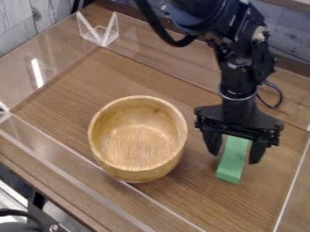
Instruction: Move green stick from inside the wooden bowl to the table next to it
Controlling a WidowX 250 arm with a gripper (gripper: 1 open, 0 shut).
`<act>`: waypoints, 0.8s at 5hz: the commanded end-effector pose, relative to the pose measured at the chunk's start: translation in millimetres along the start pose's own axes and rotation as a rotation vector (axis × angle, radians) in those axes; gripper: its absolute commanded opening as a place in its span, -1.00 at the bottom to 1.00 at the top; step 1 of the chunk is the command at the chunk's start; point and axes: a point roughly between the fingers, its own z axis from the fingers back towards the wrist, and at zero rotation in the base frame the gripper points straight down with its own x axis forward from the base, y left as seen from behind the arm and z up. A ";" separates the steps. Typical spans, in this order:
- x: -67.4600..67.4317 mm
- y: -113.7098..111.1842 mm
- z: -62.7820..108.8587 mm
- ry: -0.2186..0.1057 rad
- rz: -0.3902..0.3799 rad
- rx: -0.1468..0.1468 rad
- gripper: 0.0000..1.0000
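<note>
The green stick (234, 159) lies flat on the table (133, 77) just right of the wooden bowl (138, 136). The bowl is round, light tan and has nothing in it. My gripper (237, 149) points straight down over the stick, one dark finger on each side of it. The fingers look spread a little wider than the stick, so the gripper is open around it. The stick's near end touches the tabletop, and its far end is hidden between the fingers.
Clear acrylic walls (43, 68) edge the tabletop on all sides; the right wall (295, 186) is close to the gripper. A small clear acrylic stand (97, 29) sits at the back left. A black cable hangs by the arm.
</note>
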 end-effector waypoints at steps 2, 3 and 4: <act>7.0 4.8 -0.1 -0.036 0.010 0.002 1.00; 8.9 7.1 -5.1 -0.041 0.018 0.008 1.00; 10.6 9.2 -6.1 -0.044 0.022 0.006 1.00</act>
